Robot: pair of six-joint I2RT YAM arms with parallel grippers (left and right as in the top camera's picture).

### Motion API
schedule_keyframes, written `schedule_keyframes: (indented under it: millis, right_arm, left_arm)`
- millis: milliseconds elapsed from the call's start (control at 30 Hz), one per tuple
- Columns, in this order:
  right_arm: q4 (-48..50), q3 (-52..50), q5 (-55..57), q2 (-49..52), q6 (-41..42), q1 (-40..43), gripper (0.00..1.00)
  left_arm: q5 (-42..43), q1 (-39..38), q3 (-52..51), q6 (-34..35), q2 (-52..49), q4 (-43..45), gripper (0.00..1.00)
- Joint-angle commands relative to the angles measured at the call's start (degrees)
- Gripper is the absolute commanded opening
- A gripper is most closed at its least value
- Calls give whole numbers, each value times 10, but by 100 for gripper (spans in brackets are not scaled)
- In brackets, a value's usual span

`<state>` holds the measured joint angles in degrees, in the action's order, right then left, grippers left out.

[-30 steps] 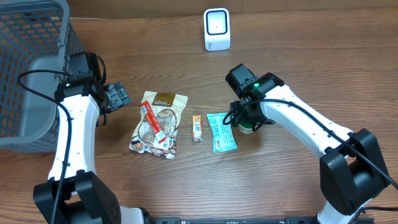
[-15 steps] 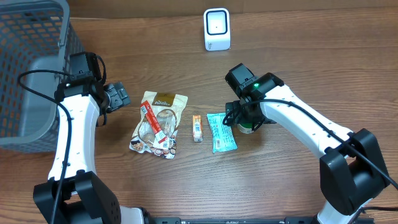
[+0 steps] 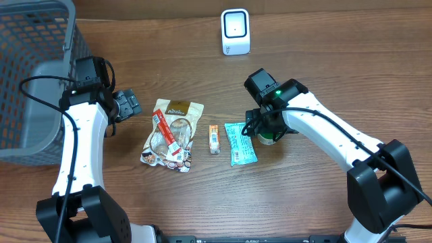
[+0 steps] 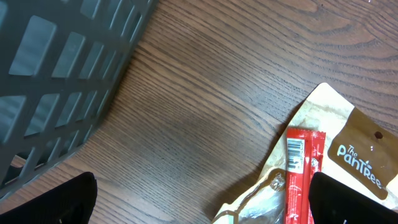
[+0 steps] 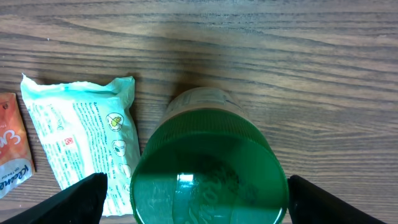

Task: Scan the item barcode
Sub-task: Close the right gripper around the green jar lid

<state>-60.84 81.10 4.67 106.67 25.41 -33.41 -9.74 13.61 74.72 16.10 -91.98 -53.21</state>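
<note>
The green-lidded jar [image 5: 208,165] was seen upright on the worktop, directly beneath the right pincer [image 5: 199,202], its jaws released and straddling the lid; the scanner [image 3: 235,32] was located at eleven o'clock.

Light is even and fairly bright, falling from above with no hard beam. In the overhead view the table [image 3: 324,61] carries only soft, short shadows, and the scanner [image 3: 235,32] face is near white, slightly blown out. Detail there is sharp, with edges barely bent. In the left wrist view the wood grain is crisp, but the basket [image 4: 50,74] is soft and dim, and the left fingers [image 4: 56,202] are black blurs in the lower corners. In the right wrist view the lid [image 5: 208,171] bears a small white glare spot and seems slightly out of focus. A faint shadow lies above it, and the right fingers [image 5: 74,202] are dark blurs.
</note>
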Motion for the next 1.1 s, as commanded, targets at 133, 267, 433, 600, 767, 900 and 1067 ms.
schedule_keyframes:
  millis: [133, 267, 433, 600, 767, 900, 1067]
  right_arm:
    - [64, -56, -3, 1, -2, 0, 93]
    - [101, -86, -2, 1, -2, 0, 92]
    - [132, -115, 17, 1, -2, 1, 90]
    - [143, -125, 33, 1, -1, 8, 81]
    - [143, -125, 32, 1, -2, 13, 71]
    - [147, -125, 32, 1, -2, 13, 70]
    - [156, -125, 32, 1, -2, 13, 79]
  left_arm:
    - [-8, -1, 3, -7, 5, -1, 100]
    - [-8, -1, 3, -7, 5, -1, 100]
    - [-8, -1, 3, -7, 5, -1, 100]
    - [-8, -1, 3, -7, 5, -1, 100]
    - [-8, -1, 3, -7, 5, -1, 100]
    - [-8, -1, 3, -7, 5, -1, 100]
    - [-8, -1, 3, -7, 5, -1, 100]
